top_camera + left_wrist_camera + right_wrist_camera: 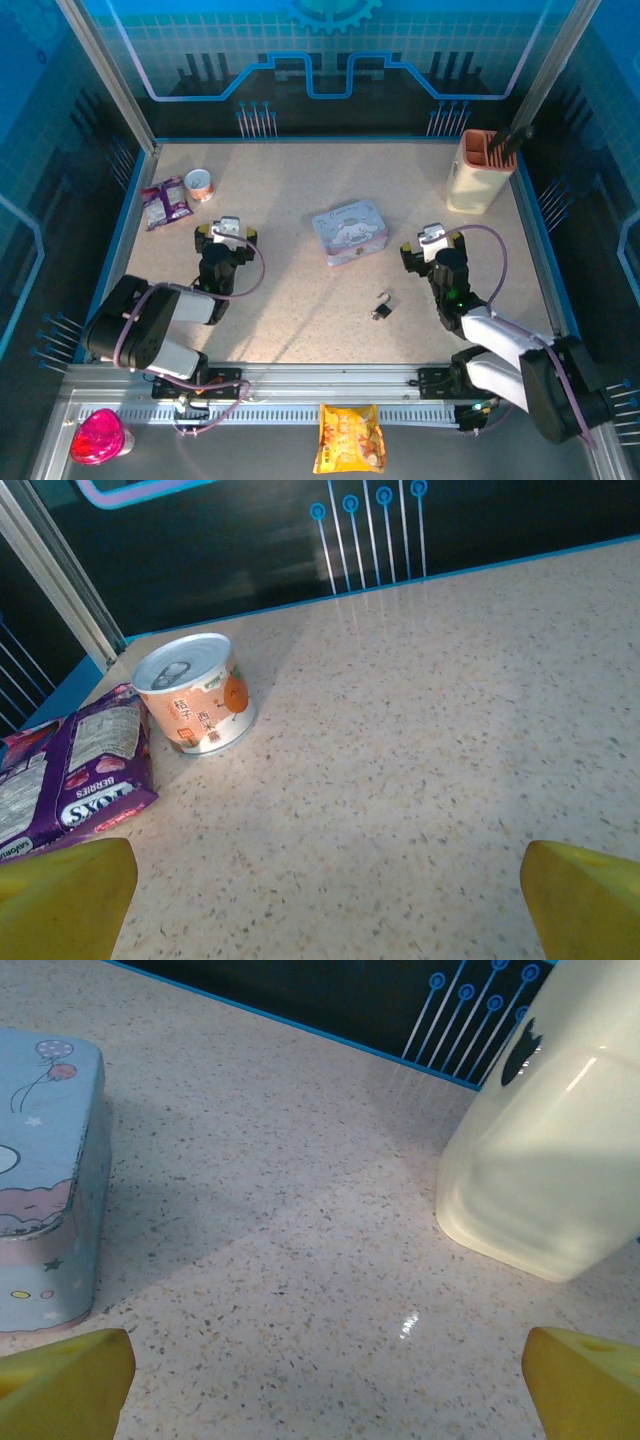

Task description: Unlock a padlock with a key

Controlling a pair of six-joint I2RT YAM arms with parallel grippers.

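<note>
The tiny dark padlock (383, 309) with its thin silvery shackle lies on the table near the front, between the two arms; something small and silvery lies against it, perhaps the key, too small to tell. My right gripper (432, 243) stands open to the right of and behind it, yellow fingertips (585, 1380) wide apart over bare table. My left gripper (225, 232) rests open far to the left, with nothing between its fingertips (62, 895).
A pale blue cartoon tin (349, 232) sits mid-table, its side (45, 1180) close to the right gripper. A cream holder (478, 172) stands back right. A small can (193, 693) and a purple snack bag (70, 770) lie back left.
</note>
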